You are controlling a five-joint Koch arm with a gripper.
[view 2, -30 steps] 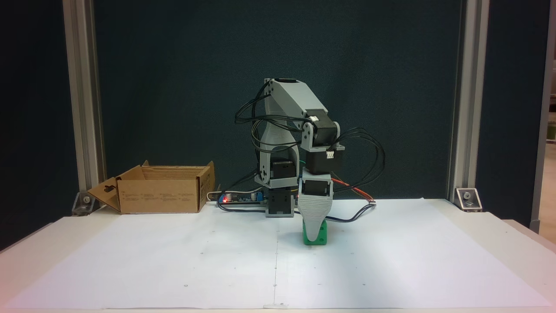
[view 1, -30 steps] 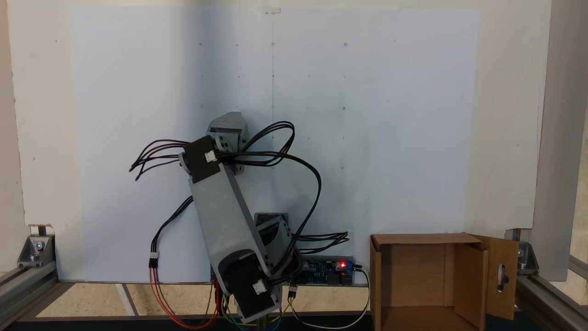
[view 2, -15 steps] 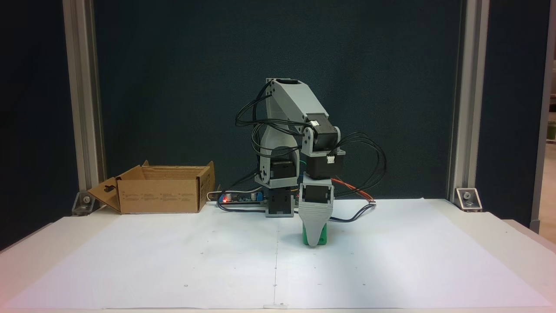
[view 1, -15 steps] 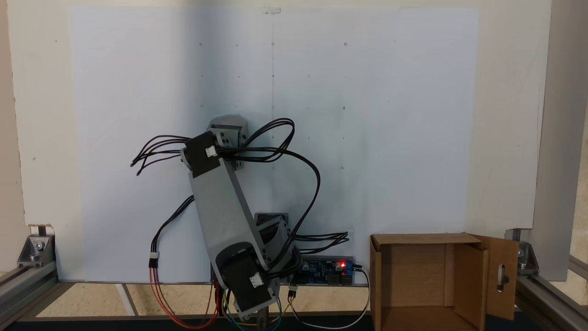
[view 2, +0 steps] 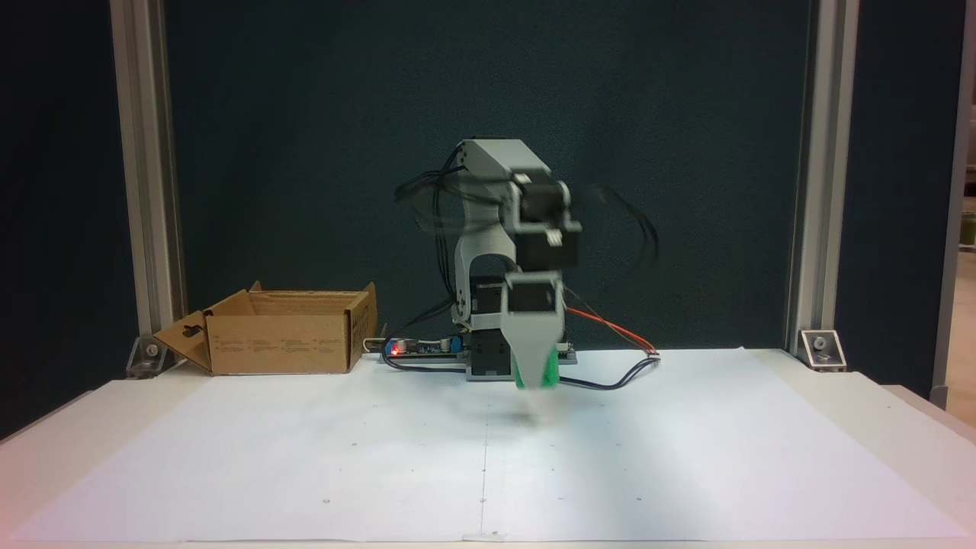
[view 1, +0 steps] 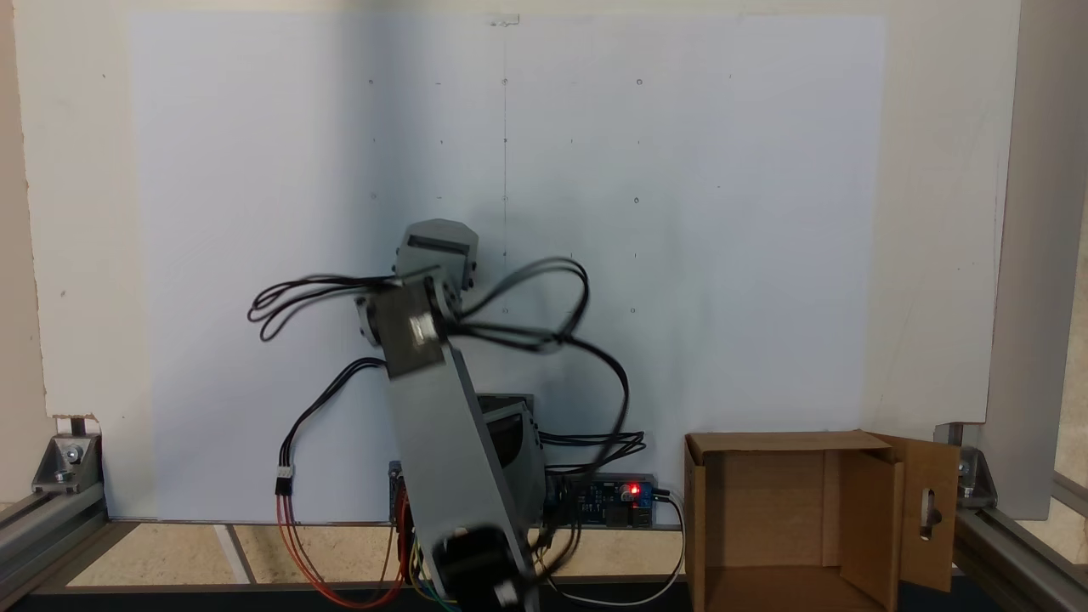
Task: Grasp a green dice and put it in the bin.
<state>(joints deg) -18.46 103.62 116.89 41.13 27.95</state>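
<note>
A grey hobby robot arm (view 2: 499,183) hangs blurred above a counter (view 2: 854,396) covered by a white paper sheet (view 2: 686,457), its tool (view 2: 534,381) pointing straight down and clear of the paper. The tool is clenched on the green dice (view 2: 546,376), which shows as a green smear at the tool's narrow tip, off the sheet with a faint shadow on the paper beneath it. Seen from the front, the dice sits just in front of the arm's base (view 2: 488,357) and slightly right of the sheet's centre line.

The bin (view 2: 286,332), an open brown cardboard box, stands on the counter well to the left of the arm in that front view, one flap with a slot-shaped cutout folded outward on its left side. In the fixed view from above, the bin (view 1: 765,510) sits at the lower right with its slotted flap (view 1: 931,510) on the right, while the arm (view 1: 442,416) reaches up the sheet (view 1: 722,212) from the bottom edge. Black cables (view 1: 544,331) loop around the arm, and a small circuit board (view 1: 612,500) with a red light lies between the base and the bin.
</note>
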